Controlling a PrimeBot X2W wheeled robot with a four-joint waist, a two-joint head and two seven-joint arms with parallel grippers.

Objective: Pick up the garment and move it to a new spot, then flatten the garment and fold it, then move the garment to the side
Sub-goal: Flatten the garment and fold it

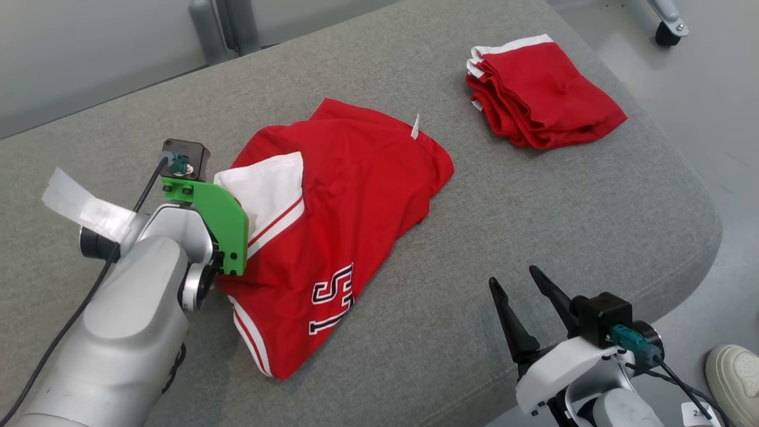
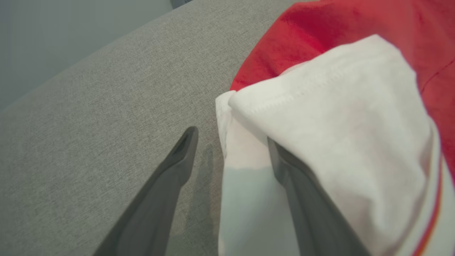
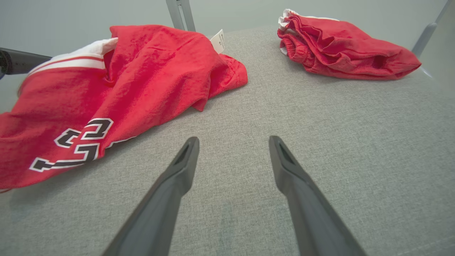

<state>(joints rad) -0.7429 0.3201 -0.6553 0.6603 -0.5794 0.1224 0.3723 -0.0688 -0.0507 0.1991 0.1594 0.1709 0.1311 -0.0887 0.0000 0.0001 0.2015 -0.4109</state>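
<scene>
The garment [image 1: 356,201], a red jersey with a white sleeve [image 1: 270,184] and black-and-white numerals, lies crumpled in the middle of the grey padded table [image 1: 474,249]. My left wrist with its green bracket [image 1: 222,219] sits at the jersey's left edge by the sleeve. In the left wrist view my left gripper [image 2: 231,142] is open. White sleeve cloth [image 2: 337,124] lies between its fingers and drapes over the right one. My right gripper [image 1: 513,276] stands open near the front right edge, clear of the garment [image 3: 142,71], with nothing between its fingers [image 3: 185,160].
A second red garment [image 1: 542,95], folded, lies at the back right of the table. The table's rounded edge [image 1: 708,237] drops to the floor on the right. A person's pale shoe [image 1: 732,367] is at the lower right, and a caster wheel [image 1: 670,32] at the upper right.
</scene>
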